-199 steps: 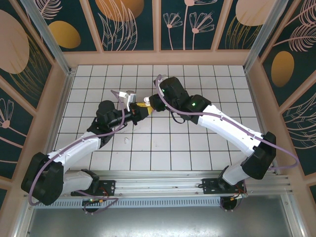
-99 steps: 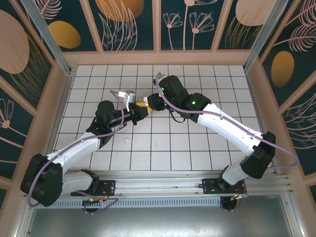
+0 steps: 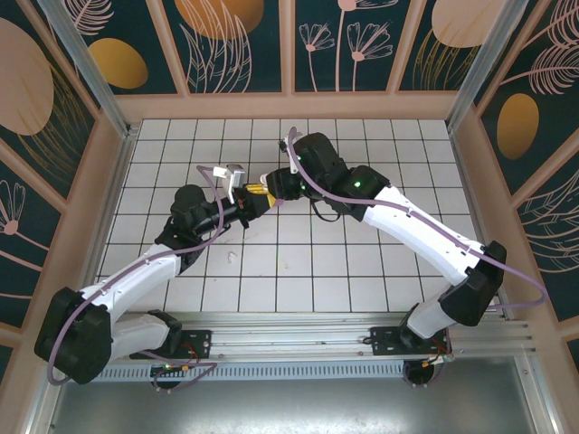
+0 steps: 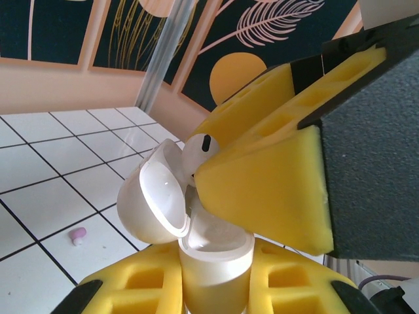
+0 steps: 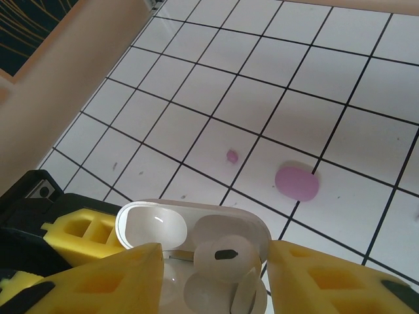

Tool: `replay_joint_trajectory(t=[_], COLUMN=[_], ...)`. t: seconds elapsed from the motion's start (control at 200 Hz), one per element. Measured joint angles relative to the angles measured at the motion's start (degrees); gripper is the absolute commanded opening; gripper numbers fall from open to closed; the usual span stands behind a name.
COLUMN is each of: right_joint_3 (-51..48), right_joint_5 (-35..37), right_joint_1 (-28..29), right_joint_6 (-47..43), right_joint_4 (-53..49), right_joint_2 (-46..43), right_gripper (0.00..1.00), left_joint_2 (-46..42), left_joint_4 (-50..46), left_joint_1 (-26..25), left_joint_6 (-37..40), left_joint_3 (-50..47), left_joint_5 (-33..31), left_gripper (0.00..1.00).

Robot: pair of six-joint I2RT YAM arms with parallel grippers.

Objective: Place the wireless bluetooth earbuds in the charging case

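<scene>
Shifted slightly far-left since a second ago: right gripper (image 5: 226,278), opening at case.

- Near tiles: pale speck (image 3: 232,257), unclear what.
- Mid-table: left gripper (image 3: 252,203) clamped on charging case (image 4: 213,252), upright, lid open.
- Just beyond: right pads open around white earbud (image 4: 200,149) at case mouth, beside lid.
- Step: insertion.
- Next: align stem over well, push in.

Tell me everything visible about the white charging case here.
The charging case is small, rounded, glossy white plastic, upright, its hinged lid swung open to one side. The left gripper clamps its lower body between yellow foam pads. A white earbud, between the right gripper's open fingers, is at its open mouth; whether they touch is unclear.
</scene>
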Motion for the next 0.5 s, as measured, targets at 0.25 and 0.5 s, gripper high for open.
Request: replay_joint_trajectory(t=[0.25, 0.5], right_joint_3=[0.4, 0.4], right_joint_5=[-0.5, -1.7], right_joint_1=[0.0, -0.3], right_joint_6=[0.0, 0.5], right_joint_4=[0.0, 0.3], right_joint_2=[0.0, 0.0], right_gripper=[0.48, 0.50], left_joint_2=[-0.6, -0.6], left_joint_4=[0.0, 0.0], left_joint_1=[0.0, 0.0], left_joint_6=[0.4, 0.4], left_joint_3=[0.0, 0.0], left_joint_5=[-0.4, -0.4], left_gripper=[0.00, 0.00])
